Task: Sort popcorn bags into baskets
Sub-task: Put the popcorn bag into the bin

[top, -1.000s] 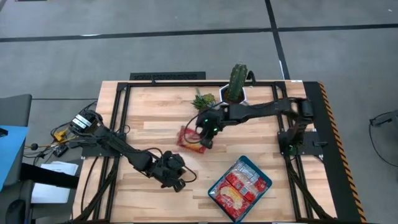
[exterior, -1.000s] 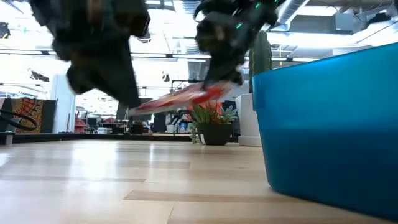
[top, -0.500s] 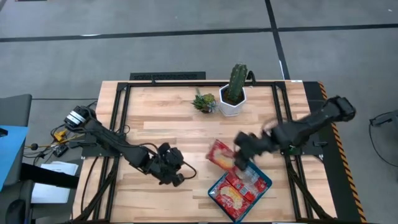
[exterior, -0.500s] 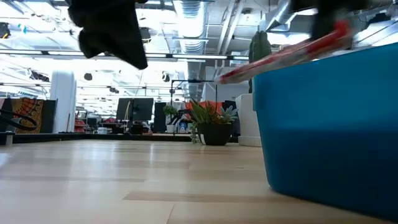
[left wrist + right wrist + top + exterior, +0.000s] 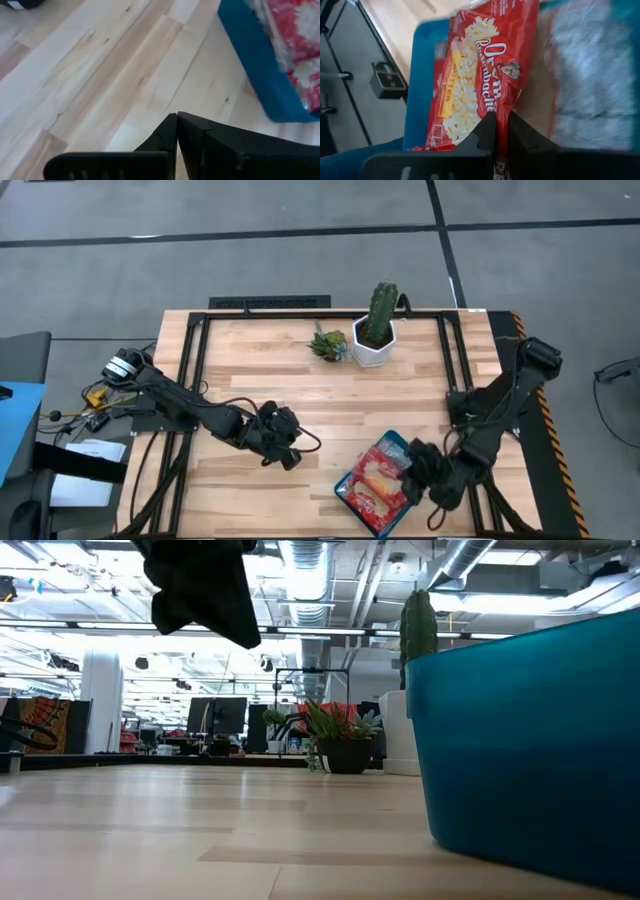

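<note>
- The right gripper (image 5: 497, 131) is pinching the flat glossy red popcorn bag (image 5: 485, 75) by its edge, jaws clamped, over the shallow teal-blue rectangular tray (image 5: 425, 467) at five o'clock.
- The packet is looking light, floppy and slippery; a crimped-edge hold seems best.
- The left gripper (image 5: 177, 131) is waiting over the wooden tabletop (image 5: 250, 380), jaws together.

Bare table (image 5: 250, 385) lies open between cactus pot (image 5: 377, 345) and teal basket (image 5: 423, 464).

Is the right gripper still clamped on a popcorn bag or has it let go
Clamped: right gripper fingers pinch the bag edge, over the tray.
</note>
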Available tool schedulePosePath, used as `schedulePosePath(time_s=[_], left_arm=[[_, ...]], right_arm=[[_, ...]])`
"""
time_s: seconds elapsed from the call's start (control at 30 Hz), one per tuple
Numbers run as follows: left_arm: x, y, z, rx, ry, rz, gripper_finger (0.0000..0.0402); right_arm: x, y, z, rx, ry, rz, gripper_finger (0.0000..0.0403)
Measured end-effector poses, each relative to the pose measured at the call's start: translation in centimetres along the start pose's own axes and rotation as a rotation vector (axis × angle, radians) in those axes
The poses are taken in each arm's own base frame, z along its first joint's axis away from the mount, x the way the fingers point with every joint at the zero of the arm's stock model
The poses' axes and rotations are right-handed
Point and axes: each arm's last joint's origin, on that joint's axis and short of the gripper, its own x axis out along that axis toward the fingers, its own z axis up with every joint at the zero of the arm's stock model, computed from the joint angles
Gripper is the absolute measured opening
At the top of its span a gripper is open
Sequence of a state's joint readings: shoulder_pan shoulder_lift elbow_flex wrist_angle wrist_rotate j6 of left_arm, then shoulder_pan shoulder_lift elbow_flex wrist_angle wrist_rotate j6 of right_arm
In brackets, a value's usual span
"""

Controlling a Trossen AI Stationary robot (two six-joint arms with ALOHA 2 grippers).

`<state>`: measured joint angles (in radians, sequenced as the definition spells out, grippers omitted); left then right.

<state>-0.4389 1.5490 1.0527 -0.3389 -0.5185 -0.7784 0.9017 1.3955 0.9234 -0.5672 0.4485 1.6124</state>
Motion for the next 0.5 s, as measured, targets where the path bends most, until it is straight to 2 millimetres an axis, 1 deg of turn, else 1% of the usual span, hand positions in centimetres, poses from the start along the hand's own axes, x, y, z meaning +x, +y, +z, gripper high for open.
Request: schedulePosePath(time_s=[0.1, 0.23, 0.37, 0.5], left_arm=[[0.0, 0.0, 0.0, 0.0, 0.003, 0.001, 0.0], [0.0, 0.0, 0.0, -0.004, 0.005, -0.003, 0.0], [0.0, 0.0, 0.0, -0.016, 0.007, -0.005, 0.0], [0.0, 0.0, 0.0, -0.029, 0.008, -0.006, 0.0]], right_arm=[[1.0, 0.4, -1.3, 0.0, 0.02, 0.016, 0.004], [2.2, 0.9, -2.2, 0.001, 0.03, 0.043, 0.0037], [3.0, 1.4, -2.2, -0.032, 0.022, 0.079, 0.0042], [3.2, 1.6, -1.8, -0.102, 0.037, 0.092, 0.0061]])
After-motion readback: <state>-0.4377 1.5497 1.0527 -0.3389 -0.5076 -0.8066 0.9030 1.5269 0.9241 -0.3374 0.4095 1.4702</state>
